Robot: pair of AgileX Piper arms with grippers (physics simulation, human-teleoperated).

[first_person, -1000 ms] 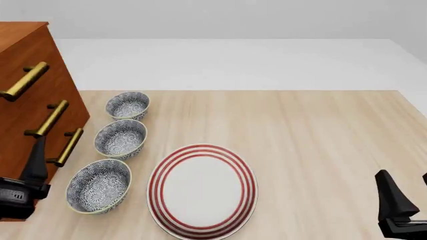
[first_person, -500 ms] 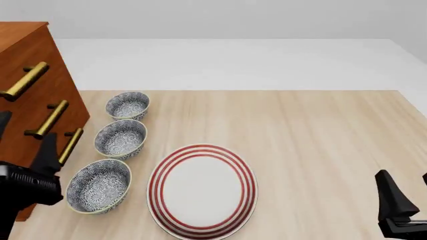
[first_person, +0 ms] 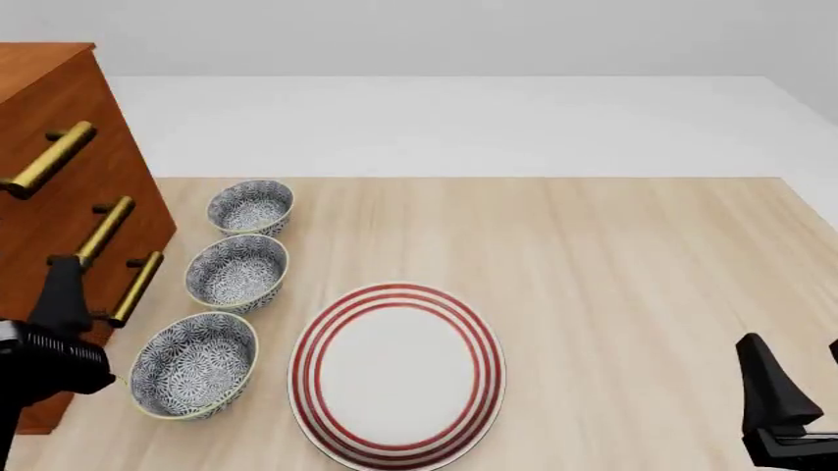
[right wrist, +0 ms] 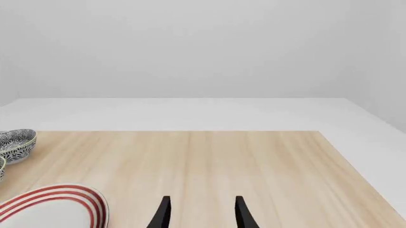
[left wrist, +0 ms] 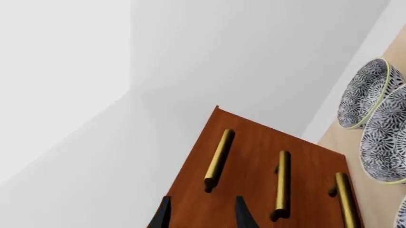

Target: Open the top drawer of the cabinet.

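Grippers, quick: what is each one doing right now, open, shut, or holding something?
Left gripper: open, holding nothing, fingers apart in front of the cabinet.
Right gripper: open, holding nothing, over the bare table.

The cabinet (first_person: 53, 186) stands at the table's (first_person: 615, 265) left edge, the top drawer (first_person: 46, 108) above the two lower ones. Just right of it three bowls (first_person: 237, 271) run in a line from far to near. The plate (first_person: 396, 373) lies right of the nearest bowl, near the front edge.

Cabinet (first_person: 53, 147) reddish-brown; plate (first_person: 396, 375) white, red-ringed; bowls (first_person: 237, 272) blue-patterned.
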